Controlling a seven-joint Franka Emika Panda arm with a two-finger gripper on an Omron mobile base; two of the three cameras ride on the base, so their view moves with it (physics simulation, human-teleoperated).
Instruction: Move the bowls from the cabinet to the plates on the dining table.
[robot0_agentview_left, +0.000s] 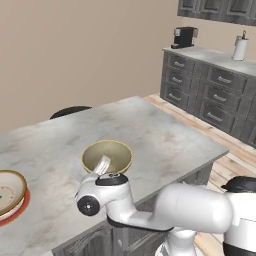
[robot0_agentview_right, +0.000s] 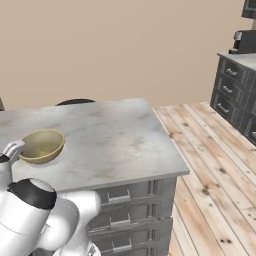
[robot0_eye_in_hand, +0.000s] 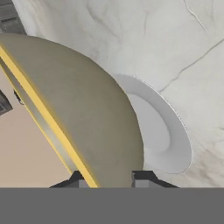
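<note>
Clamped on the near rim of a tan bowl (robot0_eye_in_hand: 78, 113), the hand (robot0_eye_in_hand: 107, 177) is carrying it just above the pale plain plate (robot0_eye_in_hand: 168, 131), which is lying slightly off to one side underneath. Lowering onto that plate looks like the next move. Farther left on the marble tabletop (robot0_agentview_left: 165, 135), a cream plate is sitting on a red plate (robot0_agentview_left: 17, 210).

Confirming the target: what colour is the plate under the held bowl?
Plain pale white-grey, no pattern; the plate shows best in the hand view, beneath the bowl.
</note>
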